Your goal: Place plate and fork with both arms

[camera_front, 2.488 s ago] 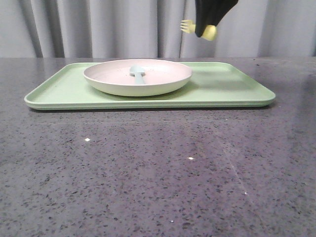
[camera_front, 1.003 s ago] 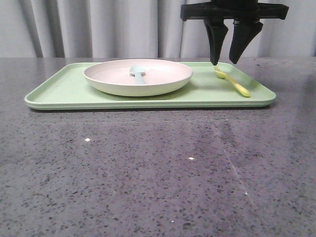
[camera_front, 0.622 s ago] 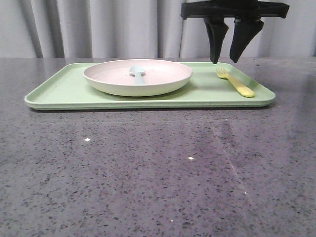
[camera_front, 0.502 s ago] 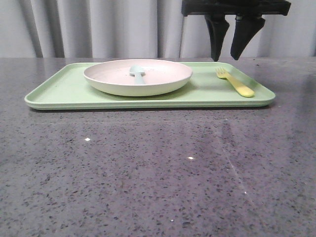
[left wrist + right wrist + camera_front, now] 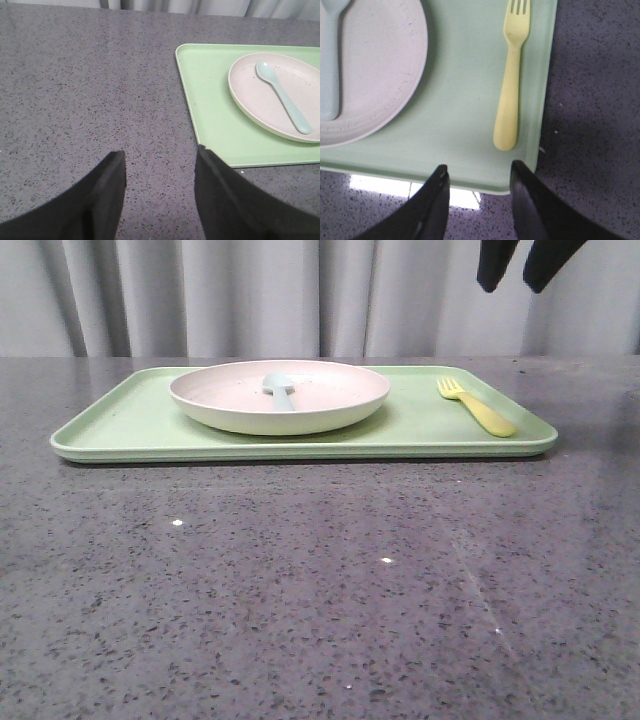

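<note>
Looks finished: plate (image 5: 280, 397) and fork (image 5: 477, 406) rest on the tray (image 5: 140, 420); right gripper (image 5: 477, 175) hangs spread, empty, above the tray.

The table (image 5: 300, 590) looks like polished grey speckled stone, faintly glossy, with pale reflections. The tray (image 5: 130, 420) appears to be smooth matt light-green plastic. The plate (image 5: 330, 405) has a matt cream finish, its pinkish inside finely speckled. The fork (image 5: 510, 80) is smooth yellow plastic with a soft sheen. The spoon (image 5: 282, 95) seems to be pale blue matt plastic. Pleated grey cloth curtains (image 5: 200, 295) hang behind.
</note>
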You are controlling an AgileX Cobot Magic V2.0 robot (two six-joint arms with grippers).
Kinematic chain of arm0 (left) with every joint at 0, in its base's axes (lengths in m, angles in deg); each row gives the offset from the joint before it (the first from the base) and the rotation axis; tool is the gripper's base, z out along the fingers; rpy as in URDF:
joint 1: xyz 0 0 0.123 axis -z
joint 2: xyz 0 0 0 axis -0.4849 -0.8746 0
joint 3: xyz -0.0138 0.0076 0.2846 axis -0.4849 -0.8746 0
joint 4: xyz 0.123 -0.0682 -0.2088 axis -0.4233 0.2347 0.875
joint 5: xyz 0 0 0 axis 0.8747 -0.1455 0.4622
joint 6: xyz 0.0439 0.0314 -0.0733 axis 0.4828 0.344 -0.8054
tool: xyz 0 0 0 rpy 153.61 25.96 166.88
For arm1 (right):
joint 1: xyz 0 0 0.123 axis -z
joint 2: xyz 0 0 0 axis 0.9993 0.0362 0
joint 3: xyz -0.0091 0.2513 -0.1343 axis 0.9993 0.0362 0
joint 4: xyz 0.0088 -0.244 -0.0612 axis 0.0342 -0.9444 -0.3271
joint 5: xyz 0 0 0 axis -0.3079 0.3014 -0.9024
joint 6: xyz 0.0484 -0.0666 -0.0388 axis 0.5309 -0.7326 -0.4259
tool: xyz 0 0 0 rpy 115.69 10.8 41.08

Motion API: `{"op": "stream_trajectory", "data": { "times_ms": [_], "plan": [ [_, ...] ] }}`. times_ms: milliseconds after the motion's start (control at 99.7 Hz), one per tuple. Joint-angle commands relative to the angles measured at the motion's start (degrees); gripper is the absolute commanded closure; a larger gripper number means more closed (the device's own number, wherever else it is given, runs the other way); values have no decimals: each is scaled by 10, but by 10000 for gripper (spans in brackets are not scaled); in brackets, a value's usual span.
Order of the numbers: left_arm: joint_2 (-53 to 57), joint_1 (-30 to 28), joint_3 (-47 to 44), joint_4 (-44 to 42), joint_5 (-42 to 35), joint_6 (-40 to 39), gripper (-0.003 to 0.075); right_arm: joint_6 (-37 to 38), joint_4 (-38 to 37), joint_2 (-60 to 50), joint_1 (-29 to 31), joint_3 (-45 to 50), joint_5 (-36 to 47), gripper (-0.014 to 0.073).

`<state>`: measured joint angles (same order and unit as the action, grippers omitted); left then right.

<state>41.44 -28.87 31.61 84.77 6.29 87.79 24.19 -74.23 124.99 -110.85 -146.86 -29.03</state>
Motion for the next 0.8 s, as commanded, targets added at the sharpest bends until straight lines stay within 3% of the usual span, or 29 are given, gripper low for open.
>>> {"op": "stream_trajectory", "data": {
  "times_ms": [0, 371, 793],
  "plan": [
    [1, -1, 16, 5, -46, -5, 399, 2, -5, -69, 3, 33, 52, 283],
    [1, -1, 16, 5, -49, -2, 408, 2, -10, -249, 3, 224, 139, 283],
    [2, 0, 16, 5, -57, 0, 409, 2, -29, -417, 3, 358, 190, 285]
  ]
}}
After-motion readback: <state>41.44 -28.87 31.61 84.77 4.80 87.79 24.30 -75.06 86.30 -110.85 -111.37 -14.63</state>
